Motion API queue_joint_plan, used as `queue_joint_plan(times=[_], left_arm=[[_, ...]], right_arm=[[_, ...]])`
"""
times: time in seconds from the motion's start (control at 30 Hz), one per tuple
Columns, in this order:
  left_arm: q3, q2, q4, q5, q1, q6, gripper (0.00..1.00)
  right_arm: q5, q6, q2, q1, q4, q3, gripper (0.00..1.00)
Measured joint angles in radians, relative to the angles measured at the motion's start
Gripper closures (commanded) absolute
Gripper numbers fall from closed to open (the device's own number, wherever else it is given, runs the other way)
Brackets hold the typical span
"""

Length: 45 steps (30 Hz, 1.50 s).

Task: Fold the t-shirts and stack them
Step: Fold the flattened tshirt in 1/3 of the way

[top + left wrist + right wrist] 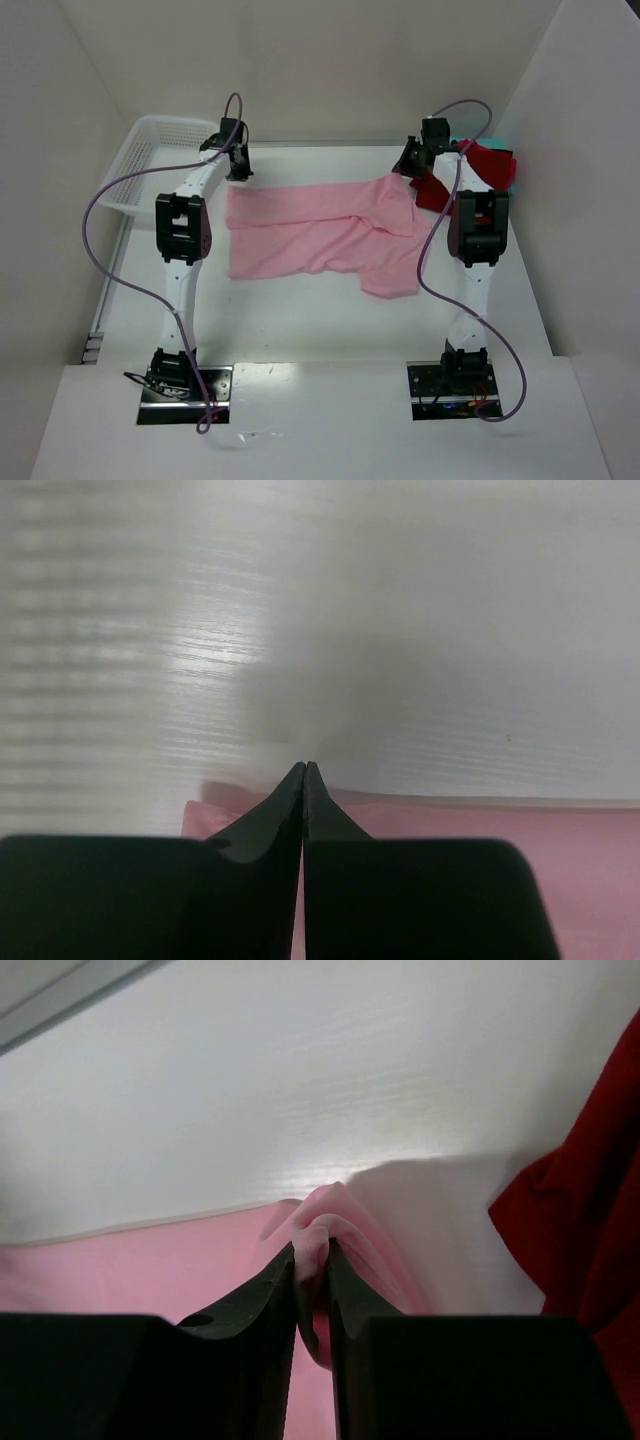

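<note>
A: Backdrop?
B: Plain white panels: back wall [320, 60], left wall [50, 150], right wall [590, 180], boxing in a white surface [320, 320]
A: Near side?
B: Paler white ledge [320, 440] along the front
A: Light?
B: Soft and even; faint wood grain on the surface, one bright glare patch [210, 660] in the left wrist view

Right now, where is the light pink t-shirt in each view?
Top external: pink t-shirt spread mid-picture on the white table.
Left wrist: strip along the bottom, beside the shut left end effector.
Right wrist: lower left, a fold pinched by the right end effector.
Shared landmark: the white table.
</note>
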<state>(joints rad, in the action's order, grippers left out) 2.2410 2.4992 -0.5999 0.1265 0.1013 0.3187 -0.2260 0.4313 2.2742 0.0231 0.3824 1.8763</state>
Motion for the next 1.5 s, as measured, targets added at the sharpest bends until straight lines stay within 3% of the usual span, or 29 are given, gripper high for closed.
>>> queue_joint_plan(times=[0.03, 0.2, 0.3, 0.47, 0.53, 0.67, 0.83, 1.07, 1.27, 1.3, 1.4, 1.5], left_arm=[[0.011, 0.000, -0.008, 0.000, 0.000, 0.000, 0.54], [-0.050, -0.072, 0.014, 0.005, 0.000, -0.010, 0.25], [-0.198, -0.202, 0.024, 0.013, -0.001, -0.024, 0.17], [-0.408, -0.375, 0.075, 0.032, -0.006, -0.003, 0.16], [-0.510, -0.414, 0.086, 0.045, -0.013, 0.008, 0.20], [-0.566, -0.400, 0.093, 0.058, -0.018, 0.035, 0.25], [-0.568, -0.360, 0.142, 0.064, -0.019, 0.079, 0.46], [-0.561, -0.305, 0.191, 0.063, -0.019, 0.089, 0.51], [-0.525, -0.268, 0.207, 0.064, -0.019, 0.105, 0.80], [-0.518, -0.264, 0.207, 0.064, -0.019, 0.108, 0.80], [-0.494, -0.249, 0.211, 0.063, -0.019, 0.106, 0.93], [-0.432, -0.222, 0.201, 0.063, -0.019, 0.105, 0.94]], right_arm=[[0.001, 0.000, 0.005, 0.000, 0.002, 0.013, 0.77], [0.011, -0.009, 0.023, 0.001, 0.003, 0.079, 0.77], [0.014, -0.011, 0.023, 0.001, 0.005, 0.082, 0.76], [0.016, -0.020, 0.023, 0.001, 0.000, 0.060, 0.76], [0.016, -0.023, 0.023, 0.001, 0.002, 0.043, 0.76], [0.016, -0.031, 0.023, 0.001, 0.000, 0.014, 0.76], [0.016, -0.038, 0.019, 0.001, -0.001, 0.012, 0.76], [0.016, -0.040, 0.019, 0.001, -0.001, 0.011, 0.76], [0.016, -0.040, 0.019, 0.001, -0.002, 0.003, 0.76], [0.016, -0.040, 0.019, 0.001, -0.001, 0.003, 0.76], [0.016, -0.040, 0.019, 0.001, -0.002, 0.003, 0.76], [0.016, -0.040, 0.019, 0.001, -0.001, 0.003, 0.76]])
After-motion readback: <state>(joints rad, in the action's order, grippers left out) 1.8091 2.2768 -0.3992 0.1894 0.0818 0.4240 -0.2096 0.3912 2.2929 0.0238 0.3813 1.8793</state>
